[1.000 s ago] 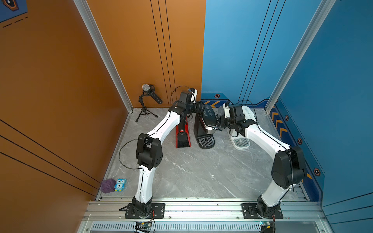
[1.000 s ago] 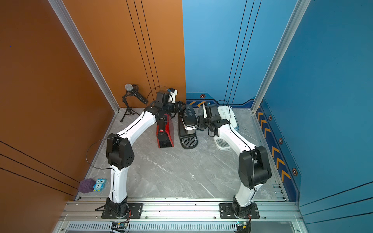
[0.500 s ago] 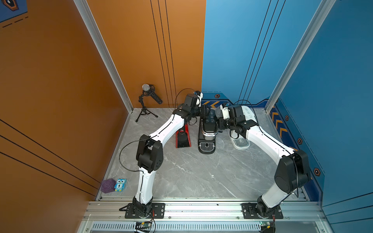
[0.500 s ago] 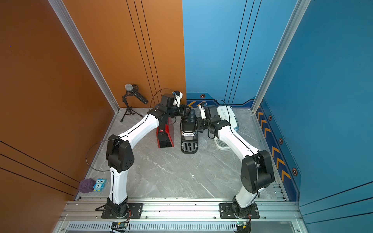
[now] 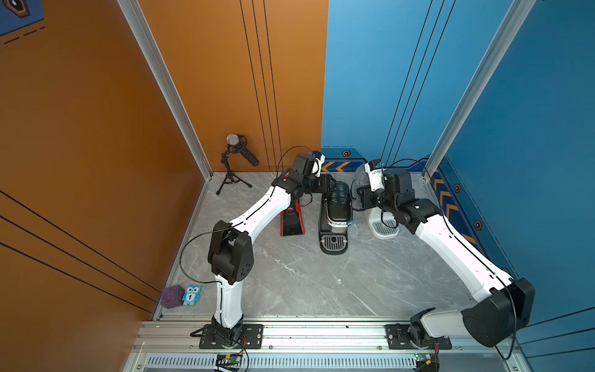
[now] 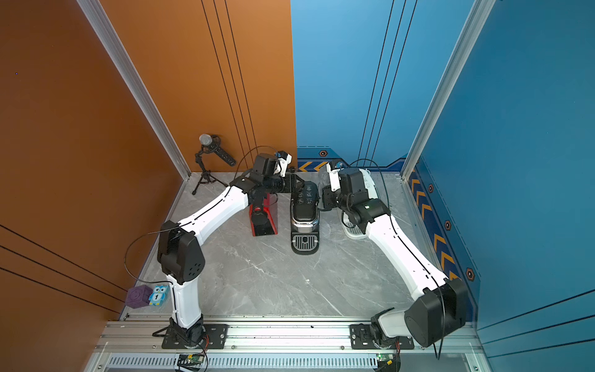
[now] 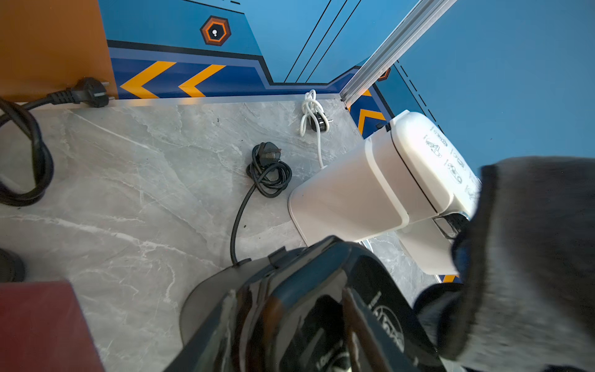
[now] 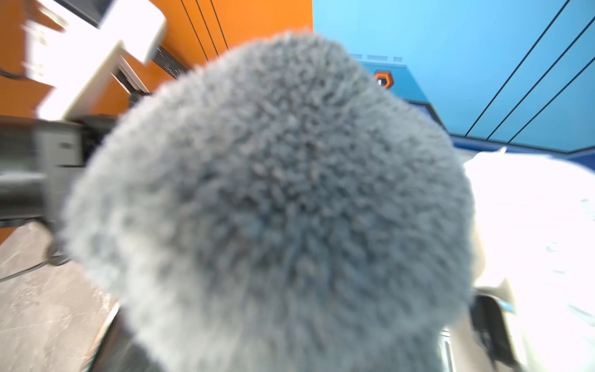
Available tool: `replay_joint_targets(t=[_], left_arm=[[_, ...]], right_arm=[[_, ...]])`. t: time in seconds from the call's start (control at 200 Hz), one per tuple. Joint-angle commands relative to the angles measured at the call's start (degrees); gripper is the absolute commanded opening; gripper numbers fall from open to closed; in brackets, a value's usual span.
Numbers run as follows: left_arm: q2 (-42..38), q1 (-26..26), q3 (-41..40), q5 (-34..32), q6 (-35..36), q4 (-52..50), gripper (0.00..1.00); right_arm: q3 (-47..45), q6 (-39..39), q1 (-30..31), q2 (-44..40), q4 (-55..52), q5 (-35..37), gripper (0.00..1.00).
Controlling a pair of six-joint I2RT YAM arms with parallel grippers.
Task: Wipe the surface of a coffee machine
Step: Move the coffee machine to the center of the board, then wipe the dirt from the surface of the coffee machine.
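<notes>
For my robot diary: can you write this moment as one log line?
left gripper: holding black coffee machine | right gripper: shut on grey cloth | cloth: by machine's side

You've three coffee machines: red machine (image 5: 292, 222), black machine (image 5: 336, 211), white machine (image 5: 383, 228); one fluffy cloth (image 8: 273, 209); one microphone (image 5: 232, 140); one purple cube (image 5: 171, 296); one owl figure (image 5: 191, 294)
</notes>
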Motion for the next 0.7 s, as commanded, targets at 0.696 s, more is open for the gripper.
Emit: replay_joint_targets(t=[0.696], left_arm=[[-19.1, -6.2, -23.3, -20.9, 8.6, -3.3, 0.55]], right_arm=[[11.2, -9.3, 9.1, 16.0, -9.5, -2.7, 0.21]])
